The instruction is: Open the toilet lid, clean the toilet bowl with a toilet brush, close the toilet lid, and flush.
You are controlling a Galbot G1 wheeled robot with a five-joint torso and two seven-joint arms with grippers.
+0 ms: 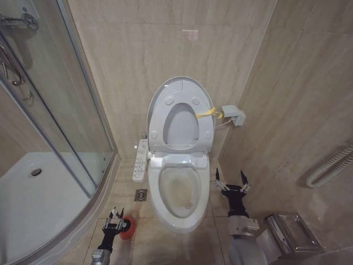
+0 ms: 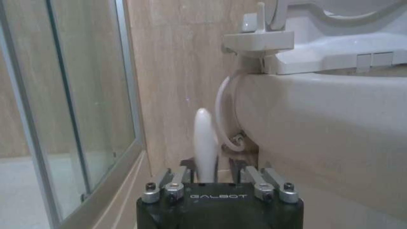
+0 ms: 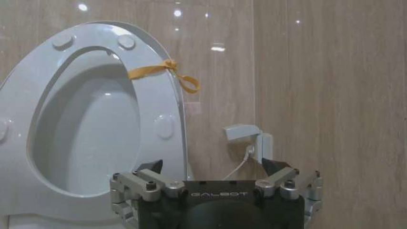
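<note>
The toilet brush's [image 2: 205, 143] bristles are hidden; its white handle stands between the left claw's [image 1: 116, 220] parted fingers over the red holder [image 1: 128, 228]. Toilet lid [image 1: 182, 91] stands raised above the toilet bowl [image 1: 179, 193]. Right claw [image 1: 231, 182] gapes beside it.

A glass shower enclosure [image 1: 49, 138] fills the nine o'clock side, its white tray [image 1: 27, 204] holding a round drain [image 1: 36, 172]. A floor drain [image 1: 140, 194] sits at seven o'clock. A wall socket [image 1: 233, 115] hangs at two o'clock, a yellow band [image 1: 207, 113] beside it.
</note>
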